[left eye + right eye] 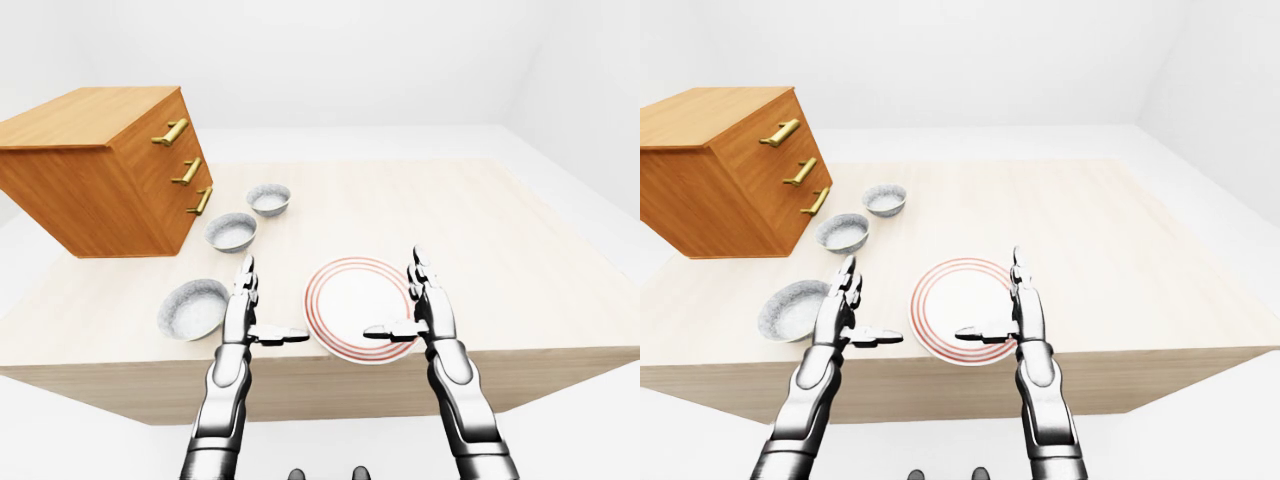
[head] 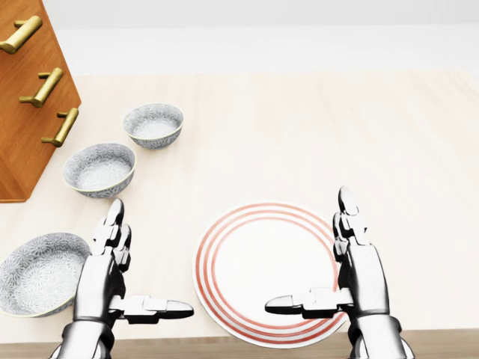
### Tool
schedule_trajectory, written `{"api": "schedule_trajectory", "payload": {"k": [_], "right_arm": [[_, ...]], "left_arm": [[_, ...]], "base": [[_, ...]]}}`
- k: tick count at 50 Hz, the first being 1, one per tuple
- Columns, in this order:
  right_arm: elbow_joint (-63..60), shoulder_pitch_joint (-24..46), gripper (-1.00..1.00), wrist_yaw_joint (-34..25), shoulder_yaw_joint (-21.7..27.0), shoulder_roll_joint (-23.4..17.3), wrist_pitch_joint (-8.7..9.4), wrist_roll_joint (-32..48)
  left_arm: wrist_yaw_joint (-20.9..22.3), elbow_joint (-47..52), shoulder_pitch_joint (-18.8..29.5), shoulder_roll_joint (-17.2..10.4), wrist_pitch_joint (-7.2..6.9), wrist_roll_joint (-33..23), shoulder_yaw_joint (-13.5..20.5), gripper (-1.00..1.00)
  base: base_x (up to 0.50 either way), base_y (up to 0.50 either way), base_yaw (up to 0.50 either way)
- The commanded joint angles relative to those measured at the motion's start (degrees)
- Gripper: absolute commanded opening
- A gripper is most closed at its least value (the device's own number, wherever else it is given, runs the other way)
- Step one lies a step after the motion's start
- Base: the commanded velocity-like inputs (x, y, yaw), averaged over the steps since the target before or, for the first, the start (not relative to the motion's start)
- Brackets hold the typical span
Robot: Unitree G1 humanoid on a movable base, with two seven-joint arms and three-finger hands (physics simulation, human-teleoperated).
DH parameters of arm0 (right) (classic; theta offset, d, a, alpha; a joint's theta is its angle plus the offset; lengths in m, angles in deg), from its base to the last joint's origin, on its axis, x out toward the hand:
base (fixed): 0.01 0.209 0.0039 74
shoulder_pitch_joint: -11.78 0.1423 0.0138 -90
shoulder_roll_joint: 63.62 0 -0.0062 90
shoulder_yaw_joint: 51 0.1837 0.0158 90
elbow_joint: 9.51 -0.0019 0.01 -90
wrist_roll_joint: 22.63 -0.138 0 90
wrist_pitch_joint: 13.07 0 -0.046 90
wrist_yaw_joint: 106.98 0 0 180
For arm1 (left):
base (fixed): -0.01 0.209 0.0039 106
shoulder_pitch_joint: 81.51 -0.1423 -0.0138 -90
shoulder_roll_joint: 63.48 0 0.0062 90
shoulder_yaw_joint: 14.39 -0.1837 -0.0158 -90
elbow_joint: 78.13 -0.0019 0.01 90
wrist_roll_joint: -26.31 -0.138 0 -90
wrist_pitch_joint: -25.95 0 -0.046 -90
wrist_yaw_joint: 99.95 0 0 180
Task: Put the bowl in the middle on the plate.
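Note:
Three patterned grey bowls stand in a diagonal row on the table's left. The middle bowl (image 2: pixel 99 169) sits between a smaller far bowl (image 2: pixel 153 124) and a larger near bowl (image 2: pixel 41 273). A white plate (image 2: pixel 262 262) with red rings lies near the table's lower edge. My left hand (image 2: pixel 142 269) is open, between the near bowl and the plate, holding nothing. My right hand (image 2: pixel 318 262) is open too, hovering over the plate's right rim with its thumb pointing left.
A wooden drawer chest (image 1: pixel 100 170) with brass handles stands at the table's left, close beside the bowls. The light wooden table (image 1: pixel 500 230) stretches out to the right and top. Its near edge runs just below my hands.

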State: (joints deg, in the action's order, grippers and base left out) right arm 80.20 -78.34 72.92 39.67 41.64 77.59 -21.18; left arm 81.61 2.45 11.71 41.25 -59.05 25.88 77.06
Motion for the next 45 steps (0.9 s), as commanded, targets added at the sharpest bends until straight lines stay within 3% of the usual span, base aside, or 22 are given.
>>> {"api": "schedule_trajectory", "payload": {"k": [1, 17, 18, 19, 21, 23, 24, 25, 26, 30, 31, 33, 37, 39, 42, 45], "right_arm": [[-6.28, -0.46, 1.00, -0.15, 1.80, -1.90, 4.34, 6.20], [-11.94, 1.07, 1.00, -8.73, 8.65, -6.89, 4.34, 15.48], [-12.79, 1.08, 1.00, -9.97, 9.23, -7.38, 4.34, 16.21], [-15.39, 0.89, 1.00, -11.71, 10.04, -7.97, 4.34, 17.01], [-17.51, 0.71, 1.00, -13.48, 10.98, -8.22, 4.34, 18.01], [-19.45, 0.49, 1.00, -15.85, 12.56, -8.89, 4.34, 18.78], [-20.53, 0.20, 1.00, -17.31, 13.59, -9.60, 4.34, 19.66], [-21.23, -0.15, 1.00, -18.52, 14.56, -10.00, 4.34, 20.39], [-21.48, -1.11, 1.00, -20.16, 16.08, -10.76, 4.34, 21.01], [-22.60, -2.39, 1.00, -23.62, 20.17, -10.74, 4.34, 21.89], [-22.02, -2.95, 1.00, -24.57, 21.73, -11.38, 4.34, 22.13], [-21.40, -3.39, 1.00, -25.60, 23.31, -11.72, 4.34, 23.20], [-19.78, -4.48, 1.00, -27.78, 27.37, -12.66, 4.34, 22.95], [-18.88, -5.04, 1.00, -28.69, 29.39, -12.95, 4.34, 23.07], [-17.99, -5.57, 1.00, -29.91, 32.17, -13.49, 4.34, 23.15], [-17.85, -5.66, 1.00, -32.27, 35.93, -15.01, 4.34, 22.31]], "left_arm": [[2.09, -21.06, 6.41, -2.50, 0.00, -1.56, 2.30, 1.00], [0.09, -26.37, 10.08, -2.40, 0.00, -3.28, 1.54, 1.00], [0.53, -2.31, 0.62, -0.88, 0.00, -2.06, 0.41, 1.00], [0.74, 10.27, -3.98, -0.23, -5.30, -2.08, -0.40, 1.00], [0.86, 11.94, -4.59, 0.01, -6.46, -2.26, -0.44, 1.00], [0.79, 12.09, -4.81, 0.19, -6.35, -2.53, -0.52, 1.00], [0.91, 11.15, -4.67, 0.15, -5.02, -2.61, -0.49, 1.00], [1.05, 8.04, -3.55, -0.09, -2.44, -2.41, 0.01, 1.00], [0.67, 10.72, -4.34, 0.24, -4.73, -2.54, -0.20, 1.00], [0.98, 9.18, -3.75, -0.03, -3.40, -2.57, 0.08, 1.00], [1.13, 5.92, -2.71, -0.28, -1.32, -2.24, 0.58, 1.00], [1.29, 3.21, -1.70, -0.53, 0.00, -2.18, 0.84, 1.00], [1.47, 4.85, -2.52, -0.42, 0.00, -2.61, 0.36, 1.00], [1.70, 6.72, -3.22, -0.36, -1.02, -3.05, 0.06, 1.00], [2.60, 4.43, -1.27, -1.42, -0.14, -3.99, 0.66, 1.00], [4.01, 8.47, -1.56, -1.85, -2.58, -4.10, 1.18, 1.00]], "base": [[0.00, 0.00, 0.00], [0.00, 0.00, 0.00], [0.00, 0.00, 0.00], [0.00, 0.00, 0.00], [0.00, 0.00, 0.00], [0.00, 0.00, 0.00], [0.00, 0.00, 0.00], [0.00, 0.00, 0.00], [0.00, 0.00, 0.00], [0.00, 0.00, 0.00], [0.00, 0.00, 0.00], [0.00, 0.00, 0.00], [0.00, 0.00, 0.00], [0.00, 0.00, 0.00], [0.00, 0.00, 0.00], [0.00, 0.00, 0.00]]}}
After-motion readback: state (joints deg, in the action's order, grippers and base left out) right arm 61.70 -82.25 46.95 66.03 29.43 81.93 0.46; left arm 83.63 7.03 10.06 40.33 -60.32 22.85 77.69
